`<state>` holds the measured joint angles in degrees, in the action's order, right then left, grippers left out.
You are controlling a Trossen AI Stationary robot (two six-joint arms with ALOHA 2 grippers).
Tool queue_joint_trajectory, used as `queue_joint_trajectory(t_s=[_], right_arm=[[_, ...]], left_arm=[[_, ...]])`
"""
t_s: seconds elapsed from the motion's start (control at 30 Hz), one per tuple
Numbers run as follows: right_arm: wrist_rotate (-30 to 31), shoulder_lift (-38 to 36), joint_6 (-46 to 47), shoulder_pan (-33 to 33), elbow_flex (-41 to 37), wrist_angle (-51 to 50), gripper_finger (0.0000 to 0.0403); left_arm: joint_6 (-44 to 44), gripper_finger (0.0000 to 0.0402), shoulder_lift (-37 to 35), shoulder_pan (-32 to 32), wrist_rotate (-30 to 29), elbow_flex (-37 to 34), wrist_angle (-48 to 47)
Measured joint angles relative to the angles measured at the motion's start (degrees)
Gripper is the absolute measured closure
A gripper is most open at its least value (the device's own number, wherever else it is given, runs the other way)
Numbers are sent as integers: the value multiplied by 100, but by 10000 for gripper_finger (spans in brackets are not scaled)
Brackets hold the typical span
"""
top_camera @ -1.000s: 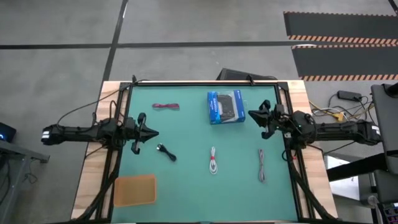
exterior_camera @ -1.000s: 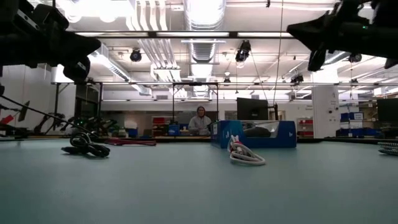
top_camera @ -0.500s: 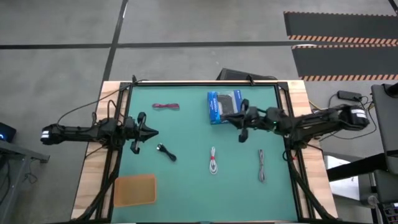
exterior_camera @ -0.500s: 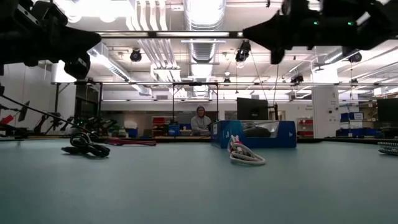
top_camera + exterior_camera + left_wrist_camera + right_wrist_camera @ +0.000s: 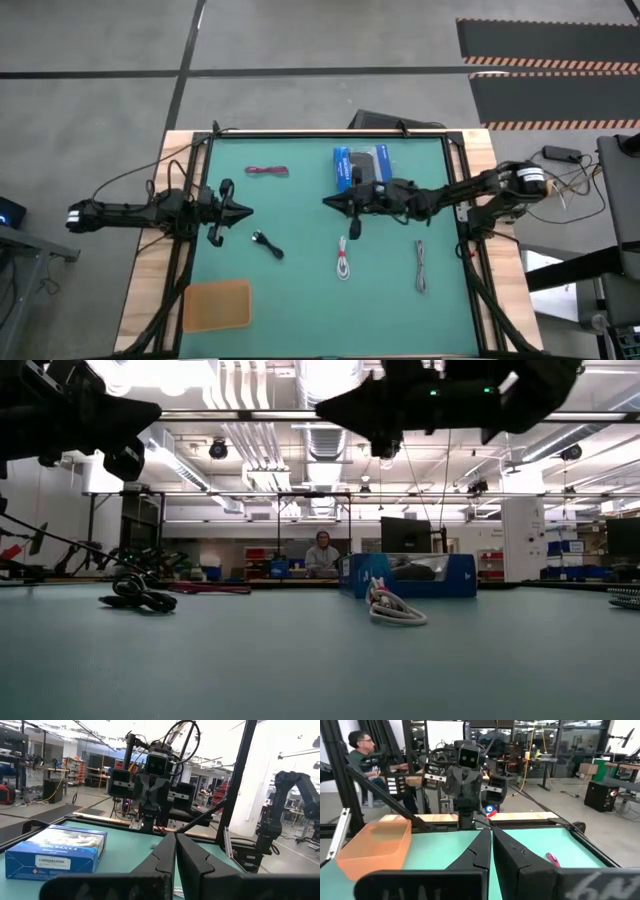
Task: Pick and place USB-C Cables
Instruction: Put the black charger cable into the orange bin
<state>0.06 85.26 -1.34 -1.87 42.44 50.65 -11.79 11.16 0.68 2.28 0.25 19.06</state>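
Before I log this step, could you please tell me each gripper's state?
Left gripper: closed, holding nothing.
Right gripper: closed, holding nothing.

The flat tabletop point(image 5: 300, 290) is teal green, edged with pale bare wood and a black frame. On it lie a thin red cable point(image 5: 267, 171), a coiled black cable point(image 5: 267, 243), a folded white cable point(image 5: 343, 259) and a straight grey cable point(image 5: 421, 266). The rectangular cardboard box point(image 5: 352, 170) is blue with a black panel. The shallow translucent plastic tray point(image 5: 216, 304) is orange. Both arms and each claw are black, left point(image 5: 246, 211) and right point(image 5: 329, 202). The floor beyond is grey, with black mats striped orange and white along their edges.
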Motion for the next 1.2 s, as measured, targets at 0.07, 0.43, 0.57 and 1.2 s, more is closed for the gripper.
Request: queue_joint_trajectory(t_s=[0.07,0.43,0.57,1.2], right_arm=[[4,182,-79,0,241,-215,394],[12,1127,-232,91,1976,-2703,394],[18,1509,-275,201,2683,-3467,394],[597,2910,-347,707,4802,-4737,394]], left_arm=[[-2,402,-22,1,0,0,4],[-4,402,-90,1,2,0,-1],[-4,402,-96,1,2,0,10],[-568,402,-133,0,4,0,336]])
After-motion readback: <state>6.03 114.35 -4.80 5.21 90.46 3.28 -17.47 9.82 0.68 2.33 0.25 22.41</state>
